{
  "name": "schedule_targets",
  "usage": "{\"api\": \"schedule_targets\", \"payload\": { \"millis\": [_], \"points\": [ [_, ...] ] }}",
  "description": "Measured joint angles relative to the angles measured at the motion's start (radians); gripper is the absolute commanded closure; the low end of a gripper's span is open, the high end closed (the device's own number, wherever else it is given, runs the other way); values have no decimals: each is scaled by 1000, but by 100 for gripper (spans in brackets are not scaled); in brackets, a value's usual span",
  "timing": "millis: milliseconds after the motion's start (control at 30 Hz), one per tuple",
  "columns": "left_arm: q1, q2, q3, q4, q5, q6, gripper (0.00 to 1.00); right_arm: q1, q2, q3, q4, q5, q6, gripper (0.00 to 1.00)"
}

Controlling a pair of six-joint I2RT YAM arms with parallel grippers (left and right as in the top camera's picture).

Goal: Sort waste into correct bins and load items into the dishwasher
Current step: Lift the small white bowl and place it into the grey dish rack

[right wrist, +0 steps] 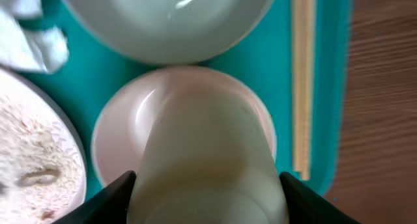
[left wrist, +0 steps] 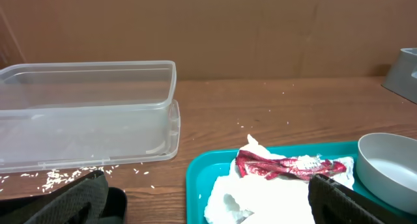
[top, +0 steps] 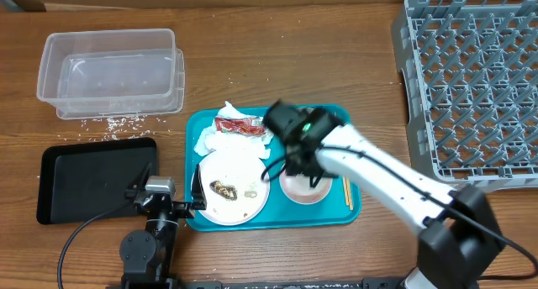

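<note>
Where rice grains [top: 118, 121] scatter, wooden table [top: 336, 62], brown wall [left wrist: 260, 28] behind, teal tray [top: 353, 213]

Serving tray [top: 198, 121] holds plate [top: 234, 184], napkin [top: 210, 138] behind it, 2 bowls [right wrist: 169, 22] right, chopsticks [top: 345, 192] rightmost; tub [top: 109, 70] and flat bin [top: 92, 184] left, rack [top: 471, 87] right.

We are stretching our white, black-jointed right arm [top: 382, 176] leftward from the near right corner, its right gripper [right wrist: 205, 182] pointing straight down with dark fingers [right wrist: 111, 199] partly closed; they are clamping a pale object. We are holding our black left arm [top: 150, 239] low at the near edge, left gripper [left wrist: 207, 188] facing forward, jaws parted wide.
</note>
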Motion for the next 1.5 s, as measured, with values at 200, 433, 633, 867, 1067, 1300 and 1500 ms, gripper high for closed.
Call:
{"api": "schedule_targets", "payload": {
  "millis": [200, 433, 633, 867, 1067, 1300, 1500],
  "points": [
    [0, 0, 0, 0, 0, 0, 0, -177, -88, 223, -83, 20, -75, 46],
    [0, 0, 0, 0, 0, 0, 0, -551, -187, 461, -79, 22, -192, 46],
    [0, 0, 0, 0, 0, 0, 0, -964, -194, 513, 50, 31, -218, 46],
    [0, 0, 0, 0, 0, 0, 0, -1323, -142, 516, 211, 35, -265, 45],
    [0, 0, 0, 0, 0, 0, 0, -1480, 50, 519, 271, -26, -293, 37],
    [0, 0, 0, 0, 0, 0, 0, -1532, 238, 518, 293, -61, -304, 34],
    [0, 0, 0, 0, 0, 0, 0, -1538, 248, 518, 273, -63, -309, 12]
  ]
}}
